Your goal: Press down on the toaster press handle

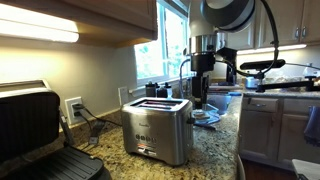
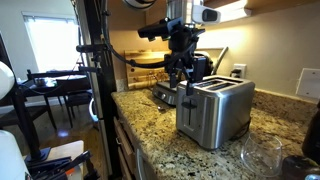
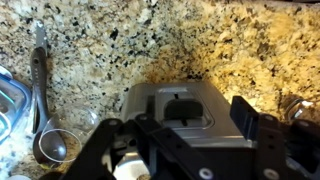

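Observation:
The brushed steel two-slot toaster (image 1: 155, 130) stands on the granite counter and shows in both exterior views (image 2: 215, 110). In the wrist view its end face (image 3: 150, 100) lies below me, with the dark press handle (image 3: 183, 104) sitting in a recessed panel. My gripper (image 3: 175, 125) is open, and its black fingers are spread to either side above that end. In both exterior views the gripper (image 1: 200, 97) (image 2: 183, 88) hangs at the toaster's handle end, about level with its top. I cannot tell whether it touches the handle.
A black contact grill (image 1: 30, 130) stands open beside the toaster, near a wall outlet (image 1: 73, 107). A metal measuring spoon (image 3: 42, 110) and a clear container (image 3: 6, 100) lie on the counter. A stemless drinking glass sits close by. The counter edge (image 2: 140, 135) drops off.

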Action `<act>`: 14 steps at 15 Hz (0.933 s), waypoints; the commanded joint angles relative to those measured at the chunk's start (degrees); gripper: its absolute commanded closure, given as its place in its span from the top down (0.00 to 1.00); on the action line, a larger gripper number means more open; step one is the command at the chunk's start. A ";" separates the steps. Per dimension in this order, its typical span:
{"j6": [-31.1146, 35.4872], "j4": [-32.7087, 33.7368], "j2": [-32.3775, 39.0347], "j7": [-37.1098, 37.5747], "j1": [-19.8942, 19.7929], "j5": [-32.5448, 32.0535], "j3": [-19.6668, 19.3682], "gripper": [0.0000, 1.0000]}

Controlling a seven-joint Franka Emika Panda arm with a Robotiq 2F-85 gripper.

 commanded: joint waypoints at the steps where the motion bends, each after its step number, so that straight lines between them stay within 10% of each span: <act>1: 2.41 -1.44 0.06 0.61 1.19 0.85 0.53 0.49; 8: 5.49 -1.24 2.44 0.35 0.78 0.97 -0.12 0.05; 14: 6.58 -1.05 3.22 -0.17 0.85 2.94 -0.70 0.02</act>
